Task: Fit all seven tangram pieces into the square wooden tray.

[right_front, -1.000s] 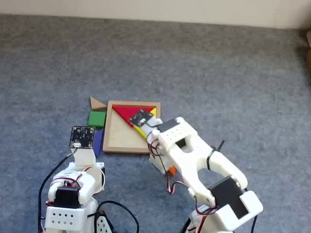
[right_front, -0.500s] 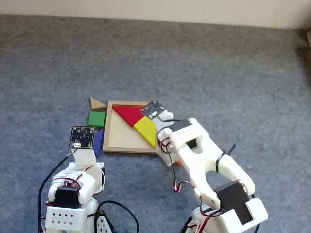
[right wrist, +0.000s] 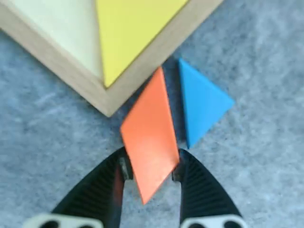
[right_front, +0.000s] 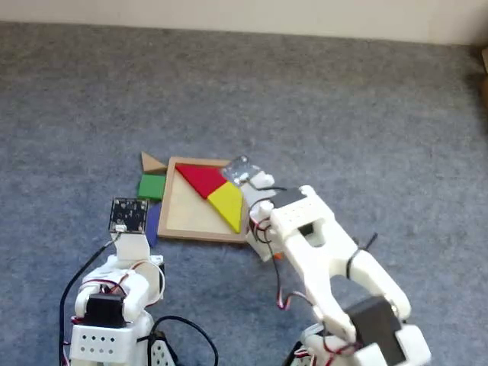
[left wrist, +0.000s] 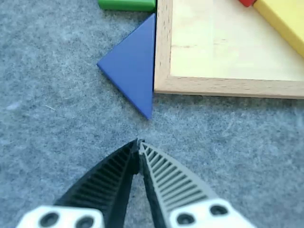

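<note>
Right wrist view: orange piece (right wrist: 149, 137) pinched in right claw (right wrist: 152, 164).

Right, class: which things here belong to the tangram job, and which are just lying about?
Job: wooden tray; red triangle; yellow triangle; green square; tan triangle; dark blue triangle; orange parallelogram; light blue triangle.
Just there: grey carpet.
</note>
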### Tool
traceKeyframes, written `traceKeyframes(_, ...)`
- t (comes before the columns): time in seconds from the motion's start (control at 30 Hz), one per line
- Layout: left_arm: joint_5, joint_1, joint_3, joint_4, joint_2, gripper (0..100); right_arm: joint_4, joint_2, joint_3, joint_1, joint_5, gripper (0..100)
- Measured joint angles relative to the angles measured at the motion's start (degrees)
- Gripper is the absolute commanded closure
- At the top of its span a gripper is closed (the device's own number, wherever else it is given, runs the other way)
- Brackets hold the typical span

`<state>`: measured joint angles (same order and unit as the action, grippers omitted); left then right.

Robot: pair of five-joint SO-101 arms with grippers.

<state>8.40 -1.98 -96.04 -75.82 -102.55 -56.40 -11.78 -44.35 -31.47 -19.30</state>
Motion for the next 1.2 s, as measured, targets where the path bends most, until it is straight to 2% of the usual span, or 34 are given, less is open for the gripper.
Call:
traceKeyframes(0.43, 0.0, 0.0, 0.0, 0.0, 0.0, 100, -1.4, -17.2, -6.0, -0.2, -0.1, 96.1)
traceKeyframes(0.67, 0.0, 0.0, 0.0, 0.0, 0.0, 100, -1.3, -21.9, -6.3, -0.2, -0.1, 96.1)
traceKeyframes(1.2, 0.0, 0.0, 0.0, 0.0, 0.0, 100, 17.3, -22.1, -6.3, -12.5, -0.2, 96.1)
